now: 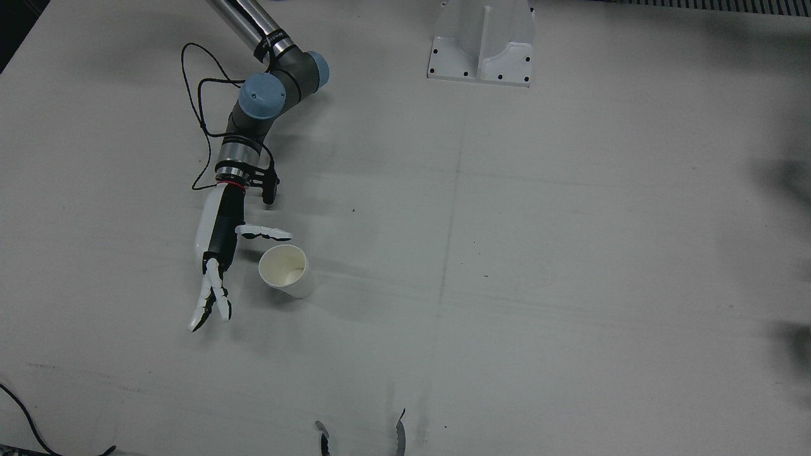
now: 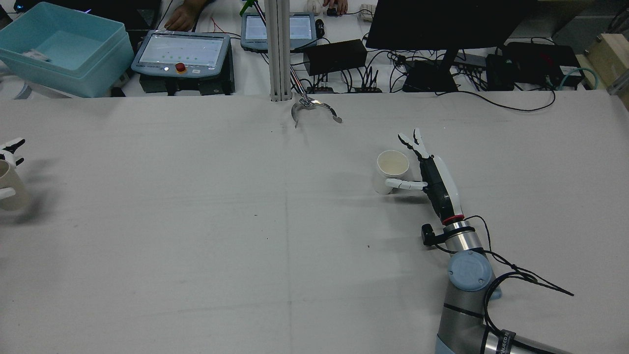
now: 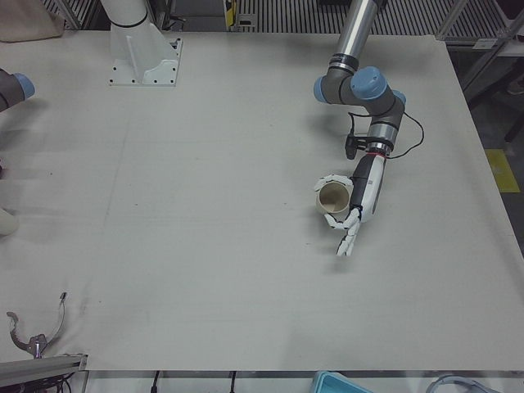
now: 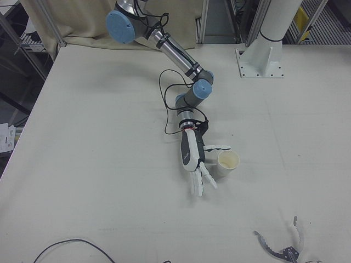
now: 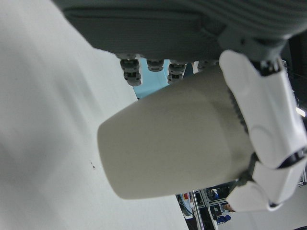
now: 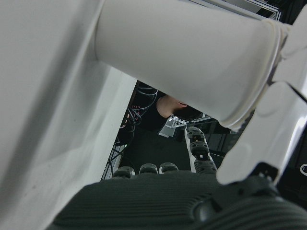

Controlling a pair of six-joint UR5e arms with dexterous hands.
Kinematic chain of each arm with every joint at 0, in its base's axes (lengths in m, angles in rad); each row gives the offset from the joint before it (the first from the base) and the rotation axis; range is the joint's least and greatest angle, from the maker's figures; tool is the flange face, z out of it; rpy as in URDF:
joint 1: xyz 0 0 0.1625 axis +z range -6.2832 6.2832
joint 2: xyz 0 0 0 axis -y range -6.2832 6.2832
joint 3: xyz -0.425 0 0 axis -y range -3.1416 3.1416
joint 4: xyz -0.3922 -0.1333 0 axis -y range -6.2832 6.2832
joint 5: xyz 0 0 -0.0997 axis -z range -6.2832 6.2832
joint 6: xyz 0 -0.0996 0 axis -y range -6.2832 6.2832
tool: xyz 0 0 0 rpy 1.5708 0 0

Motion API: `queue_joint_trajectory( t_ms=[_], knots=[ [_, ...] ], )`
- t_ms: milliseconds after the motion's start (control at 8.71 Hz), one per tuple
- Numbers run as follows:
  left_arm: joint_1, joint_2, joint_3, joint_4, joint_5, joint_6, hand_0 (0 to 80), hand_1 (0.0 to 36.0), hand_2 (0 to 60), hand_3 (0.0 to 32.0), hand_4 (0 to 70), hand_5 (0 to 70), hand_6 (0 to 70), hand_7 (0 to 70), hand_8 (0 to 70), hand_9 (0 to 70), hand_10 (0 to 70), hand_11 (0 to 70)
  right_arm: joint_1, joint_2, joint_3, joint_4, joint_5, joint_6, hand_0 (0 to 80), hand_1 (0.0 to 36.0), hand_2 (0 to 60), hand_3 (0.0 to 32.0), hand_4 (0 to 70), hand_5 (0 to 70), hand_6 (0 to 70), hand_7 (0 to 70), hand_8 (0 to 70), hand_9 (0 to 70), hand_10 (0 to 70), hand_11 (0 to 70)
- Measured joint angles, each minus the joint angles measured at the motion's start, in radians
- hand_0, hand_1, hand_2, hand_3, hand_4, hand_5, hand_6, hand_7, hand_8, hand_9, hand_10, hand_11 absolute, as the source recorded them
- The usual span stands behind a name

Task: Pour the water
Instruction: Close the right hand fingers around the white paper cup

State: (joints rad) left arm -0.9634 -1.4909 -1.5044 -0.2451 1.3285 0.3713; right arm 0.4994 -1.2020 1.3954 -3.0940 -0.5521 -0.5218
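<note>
My right hand point(image 1: 218, 253) is open beside a white paper cup point(image 1: 286, 271) that stands upright on the table. Its thumb reaches across just behind the rim and its fingers point straight past the cup; this also shows in the rear view point(image 2: 435, 179) and the right-front view point(image 4: 192, 156). My left hand point(image 3: 360, 196) is closed on a second paper cup point(image 3: 334, 199), with the thumb wrapped round it and the cup against the palm. The left hand view shows that cup point(image 5: 177, 139) sharp under the thumb. In the rear view this hand point(image 2: 10, 152) sits at the far left edge.
A metal hook point(image 2: 314, 109) lies at the table's far edge near the middle. A white pedestal point(image 1: 481, 44) stands between the arms. A blue bin point(image 2: 64, 49), control pendants and cables lie beyond the table. The right arm's cable point(image 1: 196, 114) loops over the table.
</note>
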Motion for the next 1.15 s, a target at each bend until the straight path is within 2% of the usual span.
queue_joint_trajectory(
  t_ms=[230, 345, 459, 574, 689, 804, 919, 1149],
  knots=[
    [0.000, 0.001, 0.001, 0.000, 0.000, 0.000, 43.3, 36.0, 60.0, 0.0, 28.6, 70.0, 4.4, 10.1, 1.9, 4.6, 6.4, 11.5, -0.013, 0.014, 0.000, -0.001, 0.000, -0.001, 45.2, 11.6, 10.9, 0.0, 7.1, 4.8, 3.3, 6.4, 1.0, 0.9, 0.1, 1.0],
    [0.000, 0.001, 0.002, 0.000, 0.000, 0.001, 43.4, 36.0, 60.0, 0.0, 28.4, 70.0, 4.4, 10.0, 1.8, 4.5, 6.4, 11.5, -0.015, 0.020, -0.001, -0.001, 0.000, -0.002, 45.4, 11.6, 12.1, 0.0, 8.5, 7.4, 7.4, 15.0, 3.8, 6.6, 3.1, 5.6],
    [0.000, 0.001, 0.002, 0.000, 0.000, 0.001, 43.7, 36.0, 60.0, 0.0, 28.5, 70.0, 4.4, 10.0, 1.9, 4.6, 6.4, 11.5, -0.017, 0.024, -0.001, -0.002, 0.000, -0.003, 45.3, 11.0, 14.3, 0.0, 11.6, 16.9, 14.0, 29.5, 10.6, 18.9, 9.3, 14.5],
    [0.000, 0.001, 0.002, 0.000, 0.000, 0.000, 44.1, 36.0, 60.0, 0.0, 28.6, 70.0, 4.4, 10.0, 1.8, 4.5, 6.4, 11.5, -0.018, 0.029, -0.002, -0.002, 0.000, -0.003, 43.4, 8.4, 15.4, 0.0, 14.9, 34.1, 24.5, 46.0, 23.5, 37.6, 17.1, 25.4],
    [0.000, 0.002, 0.002, 0.000, 0.000, 0.000, 44.8, 36.0, 60.0, 0.0, 28.7, 70.0, 4.4, 10.0, 1.9, 4.6, 6.4, 11.6, -0.018, 0.033, -0.002, -0.002, 0.000, -0.004, 43.0, 7.3, 18.0, 0.0, 16.8, 55.2, 35.5, 59.8, 36.9, 53.7, 24.4, 35.8],
    [-0.001, 0.002, 0.000, 0.000, 0.000, 0.000, 45.4, 36.0, 60.0, 0.0, 28.9, 70.0, 4.4, 10.0, 2.0, 4.5, 6.4, 11.7, -0.021, 0.037, -0.004, -0.003, 0.000, -0.006, 44.1, 8.5, 24.8, 0.0, 18.7, 68.6, 43.6, 70.0, 45.9, 65.5, 30.4, 43.9],
    [-0.001, 0.002, -0.001, 0.000, 0.000, 0.000, 45.5, 36.0, 60.0, 0.0, 28.9, 70.0, 4.5, 10.3, 2.0, 4.7, 6.5, 11.8, -0.026, 0.040, -0.005, -0.004, 0.000, -0.009, 44.1, 8.5, 27.0, 0.0, 20.1, 70.0, 47.0, 70.0, 49.1, 69.9, 33.0, 47.1],
    [0.000, 0.004, -0.003, 0.000, 0.000, 0.001, 45.7, 36.0, 60.0, 0.0, 28.8, 70.0, 4.6, 10.4, 2.0, 4.7, 6.5, 11.9, -0.036, 0.042, -0.005, -0.004, 0.000, -0.010, 43.8, 8.3, 25.8, 0.0, 19.7, 70.0, 44.5, 70.0, 47.0, 66.7, 31.2, 44.8]
  ],
)
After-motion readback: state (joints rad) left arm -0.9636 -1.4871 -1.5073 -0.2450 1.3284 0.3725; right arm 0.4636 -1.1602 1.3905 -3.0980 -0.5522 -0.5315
